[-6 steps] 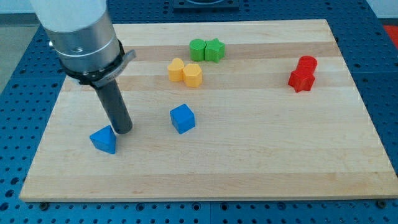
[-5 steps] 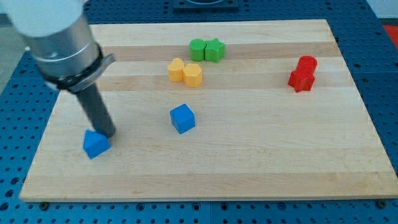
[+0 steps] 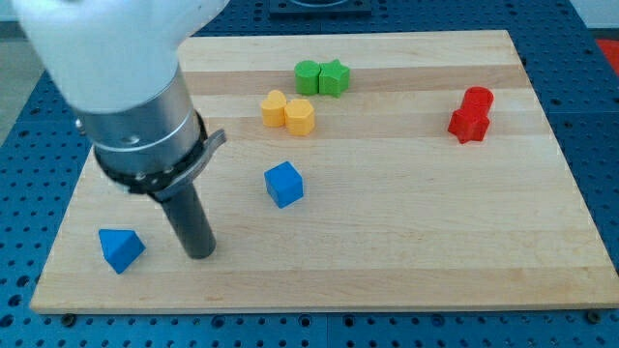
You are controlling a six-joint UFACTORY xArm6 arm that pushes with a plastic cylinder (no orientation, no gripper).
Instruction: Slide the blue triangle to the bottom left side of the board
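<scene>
Pale wooden surface point(image 3: 406, 242), slatted, carrying every block. Dark rod tool, my tip point(image 3: 200, 255) planted near the bottom edge, gripping nothing, having no jaws to close. Blue triangle block point(image 3: 121, 248) just beside the tip, apart, close to the bottom left corner. Risk: a further shove toward the left edge tipping it off. Blue cube block point(image 3: 283, 184) well clear.
</scene>
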